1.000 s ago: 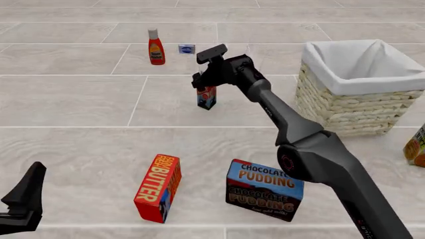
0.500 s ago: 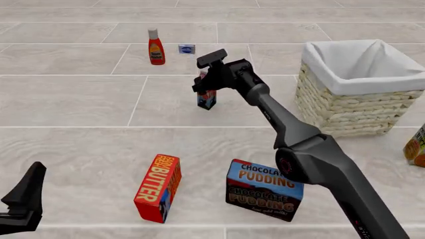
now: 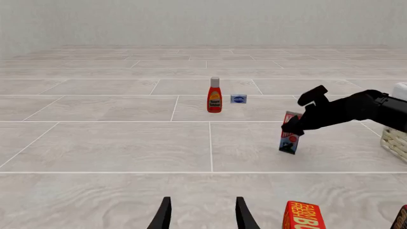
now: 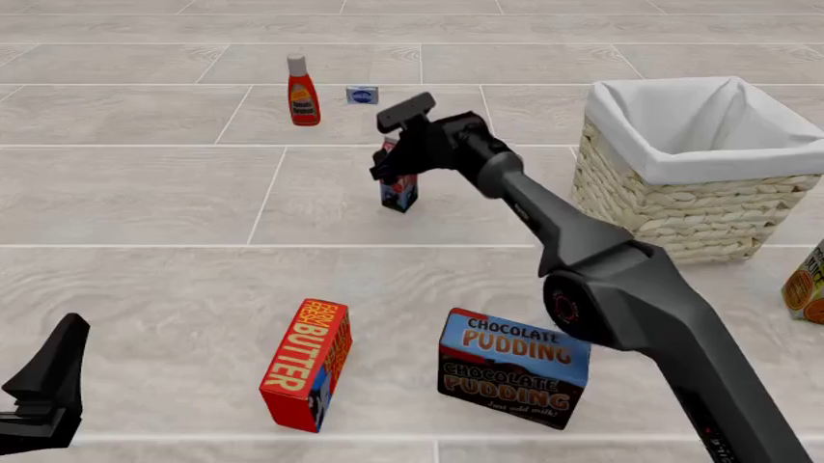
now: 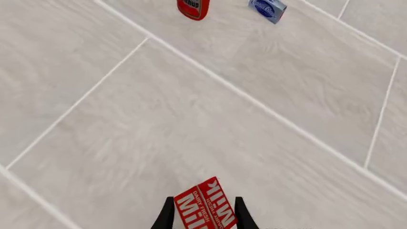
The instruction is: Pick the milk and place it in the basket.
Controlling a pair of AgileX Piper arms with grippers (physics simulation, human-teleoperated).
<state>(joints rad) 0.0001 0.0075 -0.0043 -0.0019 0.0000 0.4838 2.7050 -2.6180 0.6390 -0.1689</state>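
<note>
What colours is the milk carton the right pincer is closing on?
Milk carton: red upper part, blue lower part, white lettering. Left wrist view shows both colours best.

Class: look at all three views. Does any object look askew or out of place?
Yes. The milk leans instead of standing upright, held at its top between the right gripper fingers. The butter box and ketchup bottle stand normally.

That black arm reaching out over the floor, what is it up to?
The right gripper has closed on a small red and blue milk carton. In the left wrist view the carton looks tilted and slightly off the tiled surface, so it seems to be lifting. The wicker basket it is meant for stands off to the right, with no carton in it yet. The left gripper waits open, holding nothing. A ketchup bottle, butter box and pudding box sit untouched.
</note>
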